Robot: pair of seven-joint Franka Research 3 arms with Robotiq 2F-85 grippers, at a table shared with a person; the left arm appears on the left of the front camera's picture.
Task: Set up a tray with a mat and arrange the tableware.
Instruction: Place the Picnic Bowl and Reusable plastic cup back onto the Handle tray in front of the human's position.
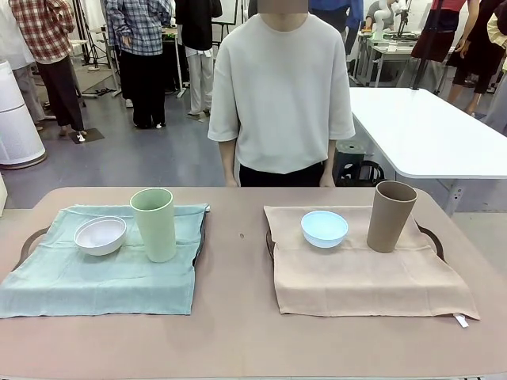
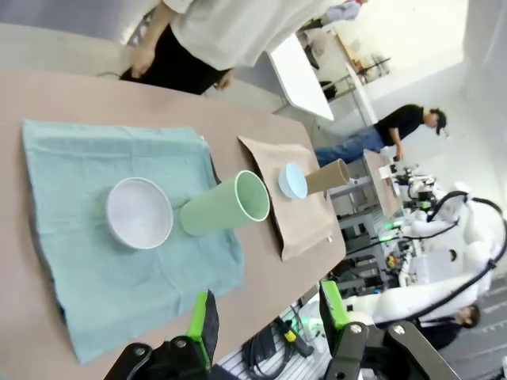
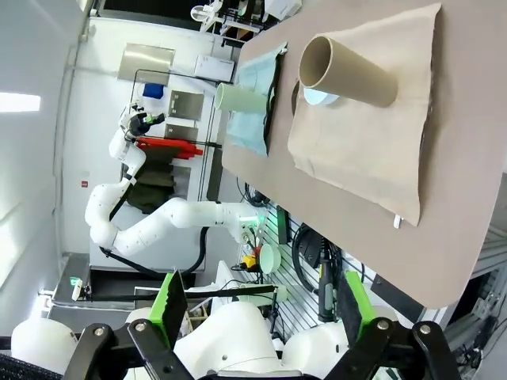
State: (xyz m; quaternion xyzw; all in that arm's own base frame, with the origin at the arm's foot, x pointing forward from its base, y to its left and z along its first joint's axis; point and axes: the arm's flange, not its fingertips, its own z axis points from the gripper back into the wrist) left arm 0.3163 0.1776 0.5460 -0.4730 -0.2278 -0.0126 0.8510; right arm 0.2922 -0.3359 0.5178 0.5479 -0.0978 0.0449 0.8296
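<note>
Trays (image 1: 434, 237) lie mostly hidden under mats (image 1: 372, 273); both arms' fingers (image 2: 202, 321) (image 3: 170, 305) gape, empty.

Both trays hide under their cloths: the left tray (image 1: 27, 240) shows just a dark handle, and the right tray (image 1: 434, 237) too. In the right wrist view, the blue bowl (image 3: 319, 97) sits mostly behind the brown cup (image 3: 346, 70), I think.

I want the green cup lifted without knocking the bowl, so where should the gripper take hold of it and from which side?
Grip the pale green cup across its upper wall, just under the rim, coming from the front. It stands upright and tall, and the white bowl sits close beside it on the robot's left.
</note>
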